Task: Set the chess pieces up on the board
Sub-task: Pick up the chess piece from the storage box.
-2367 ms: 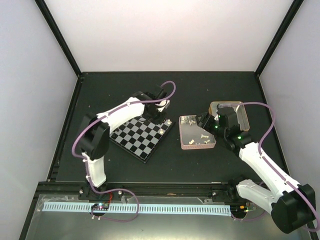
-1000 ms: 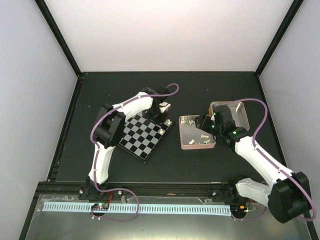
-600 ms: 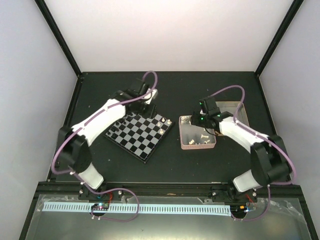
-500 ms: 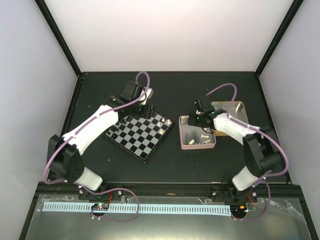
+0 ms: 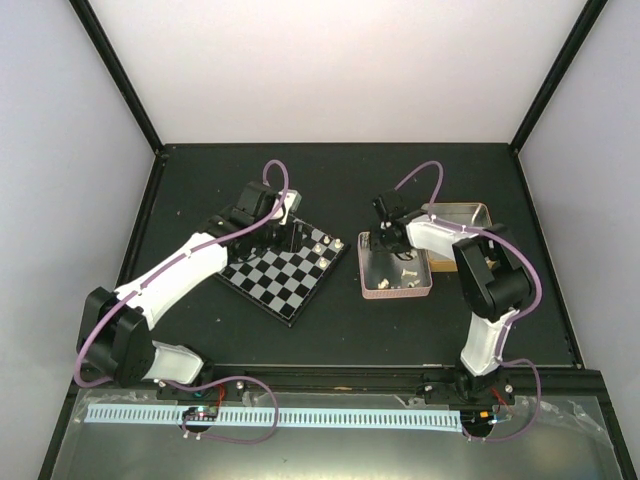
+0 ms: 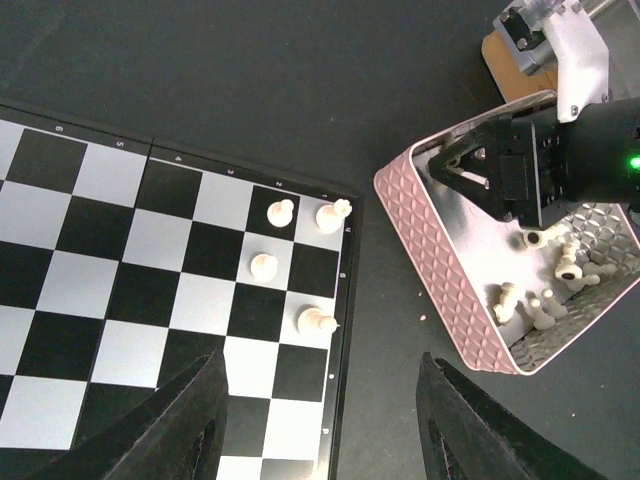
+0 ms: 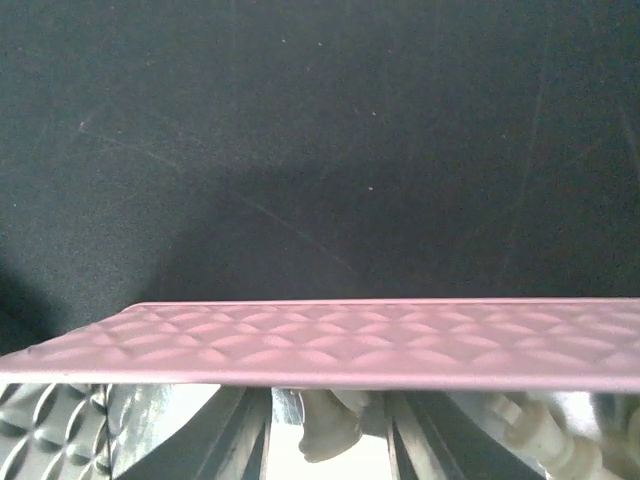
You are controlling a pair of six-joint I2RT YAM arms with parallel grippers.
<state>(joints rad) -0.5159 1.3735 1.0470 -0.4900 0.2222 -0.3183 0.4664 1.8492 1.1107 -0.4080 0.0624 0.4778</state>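
Pink embossed metal forms the tin (image 6: 445,275) just right of the board, and loose cream chess pieces (image 6: 540,310) lie inside it. The right pincer (image 7: 328,450) reaches into the tin's far left corner. Its jaws are part open with one piece (image 7: 322,425) between them, but I cannot tell whether they touch it. To do this well, I judge it should close squarely on the piece's body, clear of the tin wall, then lift straight up before swinging across.

The board (image 5: 275,290) lies at a slant, with four pieces (image 6: 263,266) standing at its corner towards the tin. Over that corner hovers the left pincer (image 6: 320,375), part open and empty. A second shallow tin (image 5: 472,213) sits beyond the pink one. Everything rests on a matt black table (image 5: 420,170), probably with little slip. Plain pale walls (image 5: 330,70) in black framing close it in.
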